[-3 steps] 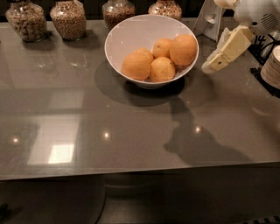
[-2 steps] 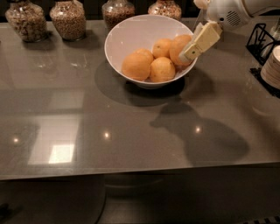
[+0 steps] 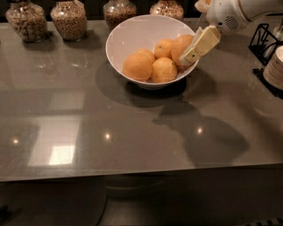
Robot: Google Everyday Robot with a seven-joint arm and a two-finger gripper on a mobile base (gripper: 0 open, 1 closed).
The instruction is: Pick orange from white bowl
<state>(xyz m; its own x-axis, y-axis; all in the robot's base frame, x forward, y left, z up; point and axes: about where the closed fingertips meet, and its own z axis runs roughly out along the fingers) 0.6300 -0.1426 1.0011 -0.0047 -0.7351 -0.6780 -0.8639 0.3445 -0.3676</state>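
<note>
The white bowl (image 3: 132,27) stands at the back middle of the grey table and holds several oranges. The largest, deep-orange orange (image 3: 180,45) lies against the bowl's right wall. Three paler oranges lie beside it: one at the left (image 3: 138,66), one at the front (image 3: 163,69) and one at the back (image 3: 163,46). My gripper (image 3: 189,55) comes in from the upper right. Its cream tip slants down over the bowl's right rim, right against the largest orange and covering that orange's right side.
Several glass jars of grain line the back edge: (image 3: 26,20), (image 3: 68,17), (image 3: 118,11). A black wire rack (image 3: 264,37) and a pale stack of dishes (image 3: 275,66) stand at the right edge. The table's front edge (image 3: 141,174) runs across the lower part.
The gripper has moved left from beside the bowl's right side to over its right rim, and now sits against the largest orange. The oranges and the bowl have not shifted.
</note>
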